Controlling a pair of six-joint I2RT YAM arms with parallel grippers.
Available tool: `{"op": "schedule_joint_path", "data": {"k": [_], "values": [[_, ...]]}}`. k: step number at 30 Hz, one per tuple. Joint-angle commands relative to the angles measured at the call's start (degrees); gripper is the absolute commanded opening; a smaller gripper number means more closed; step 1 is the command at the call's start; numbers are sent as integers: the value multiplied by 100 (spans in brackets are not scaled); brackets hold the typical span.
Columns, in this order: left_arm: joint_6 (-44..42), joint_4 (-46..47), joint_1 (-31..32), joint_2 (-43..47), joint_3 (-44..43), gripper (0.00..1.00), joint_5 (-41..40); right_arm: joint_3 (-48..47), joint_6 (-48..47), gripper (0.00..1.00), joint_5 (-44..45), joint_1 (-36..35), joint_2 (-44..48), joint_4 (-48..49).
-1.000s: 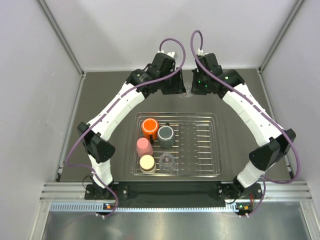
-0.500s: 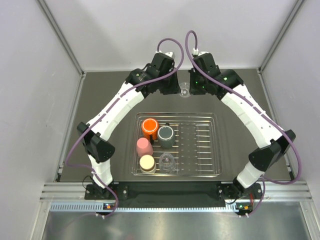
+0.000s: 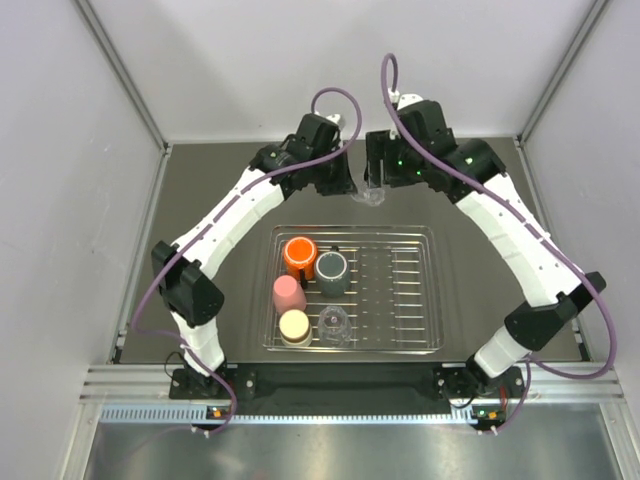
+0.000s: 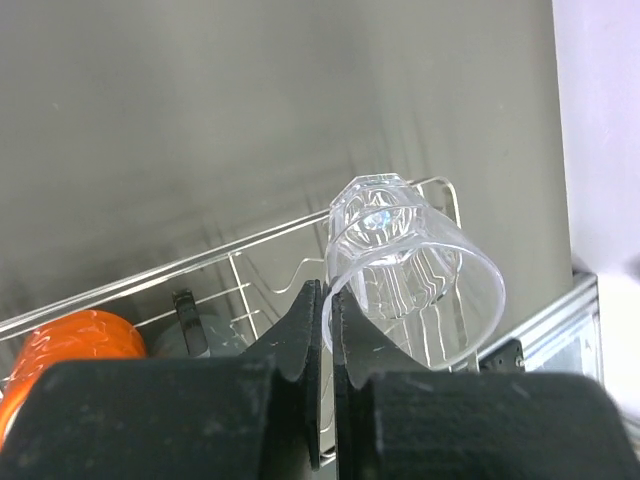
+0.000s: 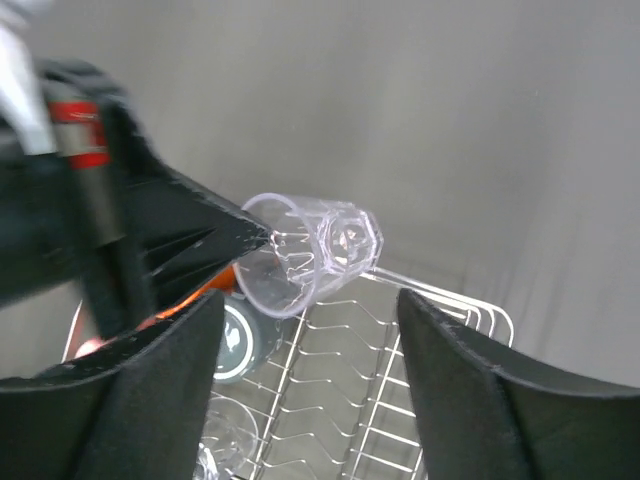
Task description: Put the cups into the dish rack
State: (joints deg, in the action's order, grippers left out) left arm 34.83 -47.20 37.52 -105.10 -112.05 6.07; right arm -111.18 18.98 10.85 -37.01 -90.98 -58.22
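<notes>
Top external view: the left hand (image 3: 348, 186) is clenched on the rim wall of a clear cup (image 3: 374, 191). It holds the cup in the air over the table (image 3: 215, 200) near the middle of its far edge, just beyond the dish rack (image 3: 405, 295), probably for carrying to the rack's bare right half. The cup is tilted almost onto its side. Its long axis runs left to right, mouth toward the left hand and base toward the right hand (image 5: 308, 295). That hand is released, its fingers spread wide and not touching the cup. In the rack's left half sit a pink cup (image 3: 289, 293), cream cup (image 3: 294, 326), orange cup (image 3: 299, 255), dark grey cup (image 3: 332, 269) and second clear cup (image 3: 335, 323).
</notes>
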Motion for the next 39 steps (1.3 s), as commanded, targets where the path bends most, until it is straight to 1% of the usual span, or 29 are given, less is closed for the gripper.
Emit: {"op": "schedule_joint_path", "data": {"k": [1, 3, 4, 5, 6, 7, 8, 9, 10, 11, 12, 13, 14, 16, 17, 18, 19, 20, 21, 22, 23, 25, 26, 28, 29, 32, 33, 38, 39], "values": [[85, 1028, -253, 595, 438, 0, 596, -440, -219, 71, 5, -43, 414, 3], [234, 1299, -385, 745, 735, 0, 1114, -528, -263, 75, -170, 10, 484, -5], [313, 1640, -568, 806, 850, 0, 1316, -511, -307, 79, -310, 132, 580, -6], [549, 1914, -666, 937, 982, 0, 1823, -458, -316, 80, -712, 229, 607, 3], [708, 2177, -771, 1008, 1288, 0, 2063, -405, -316, 83, -968, 343, 660, 47], [866, 2806, -964, 1096, 1456, 0, 2283, -309, -290, 88, -1302, 622, 782, 108], [1207, 3126, -1053, 1245, 1606, 0, 2729, -39, -264, 90, -2114, 817, 844, 204], [1384, 3451, -1132, 1316, 1886, 0, 2933, 130, -220, 91, -2601, 1019, 915, 336], [1552, 4211, -1263, 1386, 2028, 0, 3136, 305, -72, 93, -3076, 1430, 1081, 685], [1866, 4480, -1308, 1491, 2151, 0, 3277, 638, 34, 94, -3907, 1617, 1152, 863], [2018, 4831, -1343, 1518, 2309, 0, 3583, 763, 122, 95, -4272, 1766, 1231, 1091], [2176, 5078, -1396, 1536, 2354, 0, 3725, 860, 289, 98, -4554, 1959, 1319, 1406], [2447, 5437, -1422, 1545, 2372, 0, 3840, 922, 334, 100, -4922, 1996, 1346, 1531], [2799, 5930, -1440, 1545, 2477, 0, 4199, 887, 369, 100, -5311, 2057, 1346, 1768], [3262, 6316, -1440, 1562, 2538, 0, 4314, 835, 404, 100, -5696, 2084, 1346, 1866], [3502, 6981, -1440, 1563, 2652, 0, 4394, 843, 570, 100, -5908, 2110, 1337, 1988], [3739, 7388, -1440, 1571, 2714, 0, 4525, 878, 685, 100, -6110, 2128, 1355, 2164], [4212, 7740, -1432, 1563, 2767, 0, 4561, 974, 825, 100, -6461, 2128, 1363, 2548], [4434, 8431, -1440, 1554, 2863, 0, 4605, 1045, 974, 100, -6629, 2128, 1381, 2787], [4645, 8734, -1432, 1528, 2899, 0, 4649, 1124, 1280, 100, -6718, 2128, 1407, 2981], [5030, 9015, -1440, 1493, 2934, 0, 4684, 1203, 1388, 100, -6806, 2128, 1408, 3122], [5357, 9752, -1440, 1457, 3022, 0, 4658, 1221, 1573, 100, -6886, 2128, 1390, 3369], [5672, 10008, -1440, 1414, 3101, 0, 4597, 1230, 1660, 100, -6956, 2128, 1373, 3465], [5955, 10587, -1432, 1378, 3171, 0, 4544, 1239, 2012, 100, -7044, 2128, 1302, 3825], [6218, 10739, -1431, 1326, 3207, 0, 4509, 1256, 2126, 100, -7062, 2128, 1267, 3913], [6483, 11030, -1431, 1264, 3260, 0, 4544, 1335, 2644, 98, -7228, 2120, 1170, 4431], [6493, 11057, -1431, 1273, 3286, 0, 4570, 1388, 2959, 97, -7246, 2128, 1170, 4668], [6528, 11048, -1431, 1290, 3330, 0, 4605, 1729, 3734, 90, -7211, 2128, 1205, 5776], [6519, 11048, -1431, 1290, 3339, 0, 4605, 1800, 4031, 89, -7202, 2137, 1223, 6065]]}}
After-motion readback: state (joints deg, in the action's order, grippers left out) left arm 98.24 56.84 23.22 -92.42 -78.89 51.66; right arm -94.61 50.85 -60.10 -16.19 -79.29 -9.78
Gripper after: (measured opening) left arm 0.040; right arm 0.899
